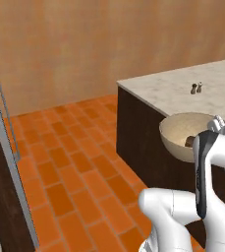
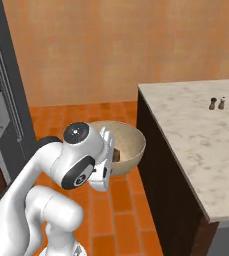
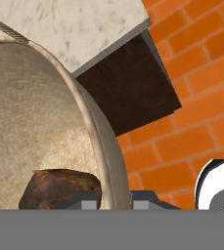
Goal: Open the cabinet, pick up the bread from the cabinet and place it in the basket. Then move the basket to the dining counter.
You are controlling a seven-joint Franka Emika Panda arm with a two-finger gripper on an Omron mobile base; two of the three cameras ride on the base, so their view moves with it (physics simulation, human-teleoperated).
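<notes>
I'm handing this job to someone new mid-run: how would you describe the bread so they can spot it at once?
Start at the pale marble dining counter on its dark wooden base. Just off its near corner, above the orange brick floor, the gripper holds the round tan basket by its rim. The bread is the small dark brown crusty lump lying inside it, against the speckled beige lining.

A plain tan-orange wall [image 1: 84, 44] runs across the back, evenly lit. Below it, the orange brick-pattern floor [image 1: 74, 162] spreads out toward us. At the left edge stands a tall grey fridge [image 2: 11, 100] with a long bar handle. Over on the pale marble top, 2 small shakers [image 2: 217, 103] sit side by side, 1 dark, 1 lighter.
</notes>
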